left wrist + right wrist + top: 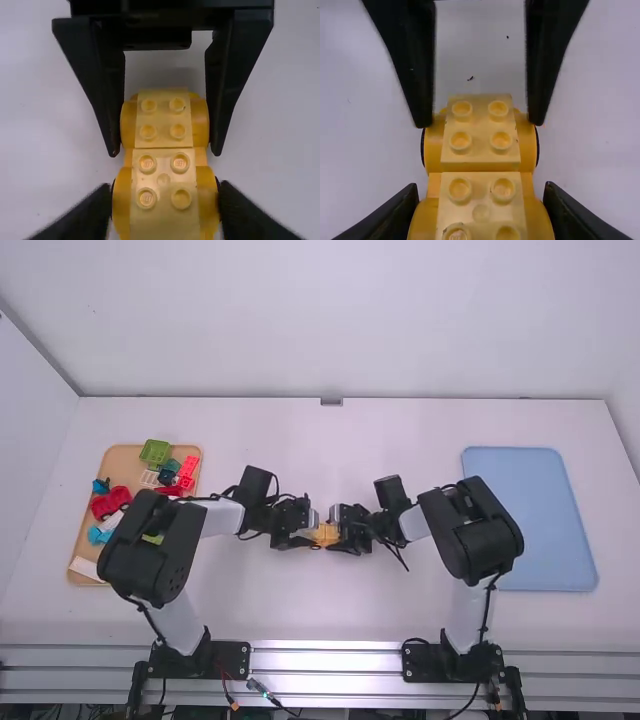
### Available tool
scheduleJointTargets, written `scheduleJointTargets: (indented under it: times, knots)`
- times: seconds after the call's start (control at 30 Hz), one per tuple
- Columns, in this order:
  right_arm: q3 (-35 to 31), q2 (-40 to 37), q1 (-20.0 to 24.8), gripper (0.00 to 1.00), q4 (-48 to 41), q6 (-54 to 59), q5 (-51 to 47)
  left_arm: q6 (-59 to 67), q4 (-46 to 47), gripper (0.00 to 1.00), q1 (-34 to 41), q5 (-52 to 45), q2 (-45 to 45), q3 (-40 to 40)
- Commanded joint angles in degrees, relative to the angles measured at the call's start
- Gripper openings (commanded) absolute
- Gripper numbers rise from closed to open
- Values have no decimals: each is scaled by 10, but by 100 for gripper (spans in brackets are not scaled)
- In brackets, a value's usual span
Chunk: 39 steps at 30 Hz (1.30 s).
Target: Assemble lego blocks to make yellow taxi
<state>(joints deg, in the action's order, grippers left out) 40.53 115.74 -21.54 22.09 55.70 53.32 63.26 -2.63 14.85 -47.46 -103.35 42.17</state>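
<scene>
One yellow block build (326,534) sits near the middle of the white bench (330,440), between two claws. It has two studded sections in line, with four raised studs in sight on each, and rounded yellow sides.

The left claw (306,529) is opening around one section of the build. The right claw (344,529) is clamped on the other, its two black fingers, in the left wrist view, against the rounded sides.

Farther out, there are two trays. The tan tray (71,558) on the left holds loose blocks, too crowded and partly hidden by the arm to count in full: one green block (155,451) at the far edge, several red pieces (188,468), blue pieces and one white piece (87,568) at the near end. The blue tray (540,530) lies on the right, beyond the right arm.
</scene>
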Motion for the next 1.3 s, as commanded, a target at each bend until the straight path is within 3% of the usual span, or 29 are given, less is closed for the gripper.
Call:
scheduleJointTargets:
  times: [0.0, 0.03, 0.07, 0.1, 0.4, 0.43, 0.47, 0.5, 0.53, 0.57, 0.87, 1.27]
  knots:
    - [3, 9, -3, 54, -3, 3, -2, 4, 3, 66, 8, -1, -10, 3]
    - [3, 9, -3, 54, -3, 3, -3, 4, 2, 72, 9, -5, -10, 3]
    - [3, 9, -3, 55, -3, 3, -2, 4, 0, 92, 9, -14, -10, 3]
    - [3, 9, -3, 55, -3, 3, -2, 4, -2, 97, 8, -17, -10, 4]
    - [3, 9, -2, 55, -3, 3, -2, -9, 29, 98, -41, -123, 5, 34]
    - [3, 9, -2, 55, -3, 3, -2, -8, 28, 94, -44, -132, 5, 33]
    - [3, 9, -2, 55, -3, 3, -2, -6, 26, 76, -44, -137, 5, 32]
    - [3, 9, -2, 55, -3, 3, -2, -4, 26, 51, -42, -136, 5, 31]
    - [3, 9, -2, 55, -3, 3, -2, -5, 24, 17, -38, -136, 3, 30]
    - [3, 9, -2, 55, -3, 3, -2, -9, 16, 2, -32, -137, 1, 26]
    - [3, 9, -3, 55, -3, 3, -2, -57, -59, 2, -11, -133, -34, 12]
    - [3, 9, -3, 55, -3, 3, -2, -52, -44, 1, -10, -92, -46, -4]
